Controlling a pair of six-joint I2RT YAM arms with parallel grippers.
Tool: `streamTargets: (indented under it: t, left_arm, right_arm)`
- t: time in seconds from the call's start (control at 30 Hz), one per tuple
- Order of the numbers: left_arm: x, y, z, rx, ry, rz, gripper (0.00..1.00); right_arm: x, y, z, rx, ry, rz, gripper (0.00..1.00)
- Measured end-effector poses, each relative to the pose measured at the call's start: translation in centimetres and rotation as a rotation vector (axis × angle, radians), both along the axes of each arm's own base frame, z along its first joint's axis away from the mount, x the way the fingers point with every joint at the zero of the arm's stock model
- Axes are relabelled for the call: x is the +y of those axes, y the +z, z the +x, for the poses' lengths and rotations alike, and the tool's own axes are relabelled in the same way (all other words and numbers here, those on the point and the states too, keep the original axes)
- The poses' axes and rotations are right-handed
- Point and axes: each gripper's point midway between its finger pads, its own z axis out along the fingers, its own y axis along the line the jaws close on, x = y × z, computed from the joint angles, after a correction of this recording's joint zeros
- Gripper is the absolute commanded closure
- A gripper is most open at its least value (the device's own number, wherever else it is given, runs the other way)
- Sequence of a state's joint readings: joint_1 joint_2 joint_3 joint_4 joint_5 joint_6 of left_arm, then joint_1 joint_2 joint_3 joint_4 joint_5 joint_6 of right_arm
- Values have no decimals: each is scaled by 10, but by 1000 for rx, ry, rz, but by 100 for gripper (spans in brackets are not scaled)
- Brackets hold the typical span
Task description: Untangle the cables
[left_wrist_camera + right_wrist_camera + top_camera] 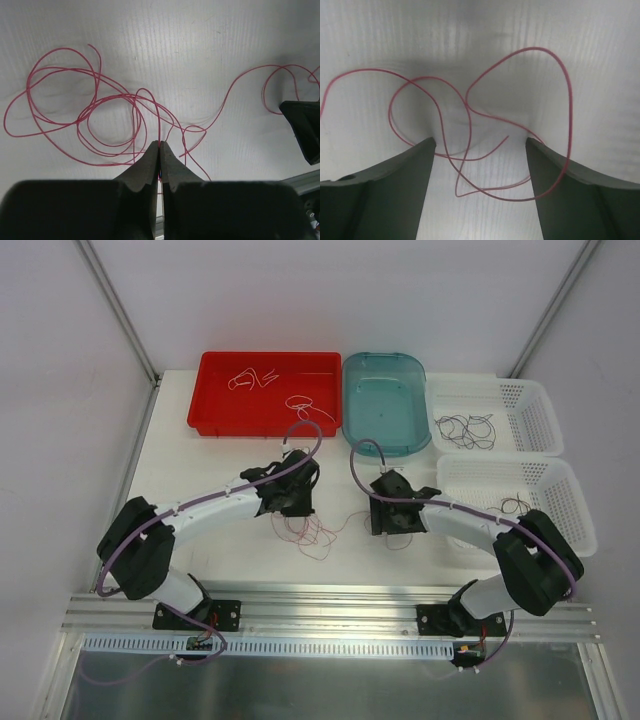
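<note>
While left fingers (145, 165) clamp a red cable (159, 125), right fingers (395, 190) apart, astride red loop (535, 48).

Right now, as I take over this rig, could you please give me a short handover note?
Left claw: shut on a red strand of the red tangle on the table.
Right claw: open, over more red loops.
Done: white strands lie in the red tray, black strands in the far white basket.
To do: the red tangle is not yet separated.
</note>
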State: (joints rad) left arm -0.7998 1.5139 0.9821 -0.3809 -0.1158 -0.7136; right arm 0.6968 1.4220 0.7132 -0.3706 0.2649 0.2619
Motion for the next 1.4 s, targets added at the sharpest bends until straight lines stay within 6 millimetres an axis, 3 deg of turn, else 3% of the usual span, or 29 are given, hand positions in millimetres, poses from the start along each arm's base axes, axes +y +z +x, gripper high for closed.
streamTargets:
  t: [0.07,0.27,0.33,0.43,0.53,0.63,0.77,0.87,0.97,1.13,1.4]
  left_arm:
    - [0,6,1,-13,1,-11,100]
    - [7,15,2,-45,11,1,100]
    - [12,18,4,-66,15,21,100]
    - [24,22,9,-85,32,48,100]
    - [47,24,18,-92,80,76,100]
    - [81,22,27,-89,160,103,100]
    - [132,21,32,-79,271,155,100]
    - [160,22,33,-70,328,185,100]
    - [179,22,32,-56,365,209,100]
    - [193,24,29,-53,372,241,100]
    - [208,27,23,-41,343,336,100]
  right_arm:
    - [5,0,5,2,11,2,42]
    - [9,0,10,0,24,1,88]
    - [8,0,9,0,28,-6,98]
    - [3,8,6,1,35,-13,99]
    - [-1,33,6,-33,44,-14,99]
    - [-1,88,14,-137,58,22,99]
    - [-4,183,23,-330,73,107,99]
    - [-19,262,22,-491,70,166,99]
    - [-39,327,13,-632,64,206,99]
    - [-63,398,-4,-795,68,240,99]
    - [-74,450,-2,-890,79,204,99]
